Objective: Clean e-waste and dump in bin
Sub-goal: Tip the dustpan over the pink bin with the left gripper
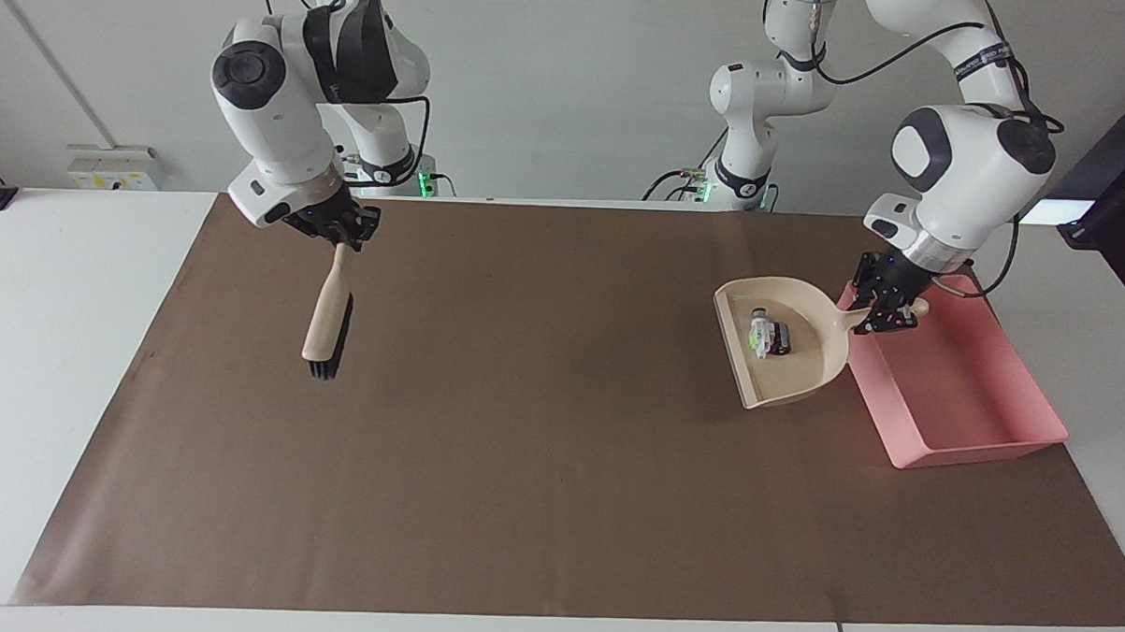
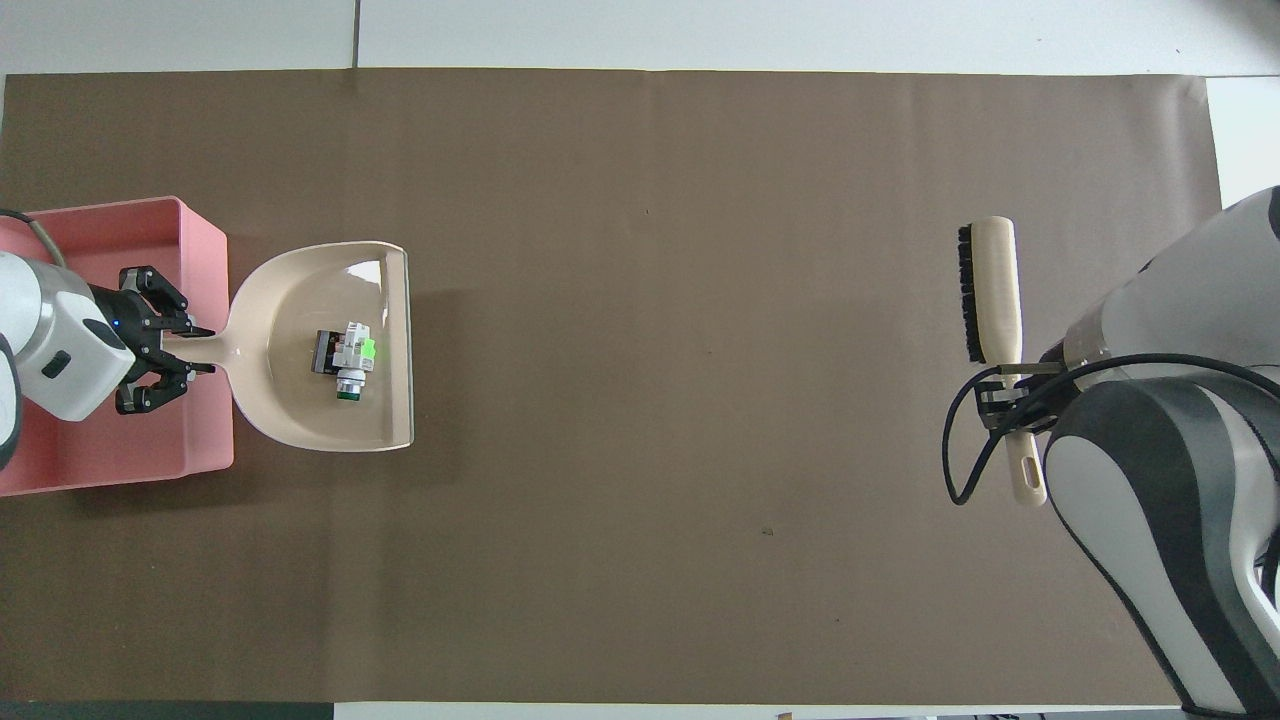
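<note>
Clamped on the dustpan's handle, my left pincer (image 1: 886, 307) hangs over the pink bin (image 1: 975, 419) — the dustpan (image 1: 809, 362) raised beside the bin's wall, with both bits of e-waste (image 1: 768, 334) lying together in its scoop. My right pincer (image 1: 339, 231) is shut on the brush (image 1: 327, 317), which hangs bristles-down over the brown mat (image 1: 538, 484) at the right arm's end.

Pink bin (image 1: 966, 405) under the left gripper (image 1: 886, 304), which holds a beige dustpan (image 1: 799, 362); inside it, white (image 2: 352, 352) and black (image 2: 324, 352) e-waste. Beige brush (image 1: 326, 322), black bristles; brown mat (image 1: 539, 465).
</note>
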Tool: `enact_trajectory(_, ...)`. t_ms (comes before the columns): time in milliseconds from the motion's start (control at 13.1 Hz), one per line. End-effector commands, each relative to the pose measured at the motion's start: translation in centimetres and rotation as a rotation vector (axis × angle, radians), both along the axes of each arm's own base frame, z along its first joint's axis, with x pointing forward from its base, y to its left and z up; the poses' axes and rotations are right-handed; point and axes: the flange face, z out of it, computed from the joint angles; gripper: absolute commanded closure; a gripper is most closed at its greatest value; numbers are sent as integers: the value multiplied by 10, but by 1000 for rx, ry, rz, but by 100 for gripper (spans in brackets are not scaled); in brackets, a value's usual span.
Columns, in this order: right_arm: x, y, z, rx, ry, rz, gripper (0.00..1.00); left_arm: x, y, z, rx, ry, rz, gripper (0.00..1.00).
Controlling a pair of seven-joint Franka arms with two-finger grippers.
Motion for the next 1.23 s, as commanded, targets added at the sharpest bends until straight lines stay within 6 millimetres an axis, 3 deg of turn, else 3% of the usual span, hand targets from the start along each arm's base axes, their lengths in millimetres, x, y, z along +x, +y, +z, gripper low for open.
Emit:
enact_trajectory(0, 7, -52, -22, -22, -48, 2, 100, 1, 56, 33, -109, -23, 15, 100)
enact_trajectory(153, 12, -85, -41, -36, -51, -15, 100, 2, 110, 48, -192, -43, 24, 100)
enact_trajectory(306, 5, -107, -61, -15, -20, 26, 100, 0, 148, 58, -224, -40, 1, 100)
enact_trajectory(613, -18, -119, -103, 23, 37, 65, 100, -5, 211, 83, -235, -50, -13, 100)
enact_trajectory(843, -28, -122, -127, 25, 18, 60, 100, 2, 259, 86, -222, -61, -36, 100)
enact_trajectory(919, -33, -132, -133, 21, -1, 43, 100, 4, 275, 86, -210, -64, -47, 100)
enact_trajectory(1149, -42, -132, -143, 23, 7, 39, 100, 3, 315, 89, -128, -56, -3, 100)
